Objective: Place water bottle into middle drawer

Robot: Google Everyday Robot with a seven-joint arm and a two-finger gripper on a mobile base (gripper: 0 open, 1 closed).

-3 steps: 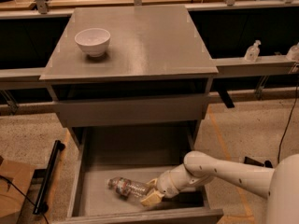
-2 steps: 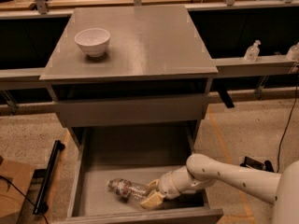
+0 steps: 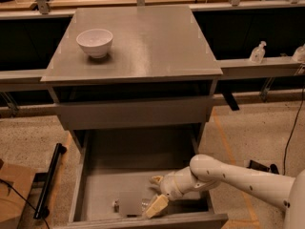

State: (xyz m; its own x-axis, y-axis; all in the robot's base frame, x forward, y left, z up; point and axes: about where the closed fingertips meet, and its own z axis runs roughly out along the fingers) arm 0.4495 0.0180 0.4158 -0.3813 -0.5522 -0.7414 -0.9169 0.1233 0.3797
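Note:
The water bottle (image 3: 131, 204) lies on its side on the floor of the open middle drawer (image 3: 119, 173), near the front wall, with its white cap pointing left. My gripper (image 3: 156, 193) is inside the drawer just right of the bottle. Its tan fingers (image 3: 157, 206) are spread apart, one above and one below. The lower finger is next to the bottle's right end. The gripper holds nothing. My white arm (image 3: 228, 174) reaches in from the right.
A white bowl (image 3: 95, 42) stands on the cabinet top (image 3: 157, 42) at the left. The drawer above shows as a plain grey front panel (image 3: 133, 112). A pump bottle (image 3: 258, 52) stands on the right ledge. A black bar (image 3: 50, 180) and cardboard (image 3: 12, 187) lie on the floor at the left.
The gripper's fingers have spread apart and let go of the bottle. The bottle now lies lower, nearer the drawer's front wall.

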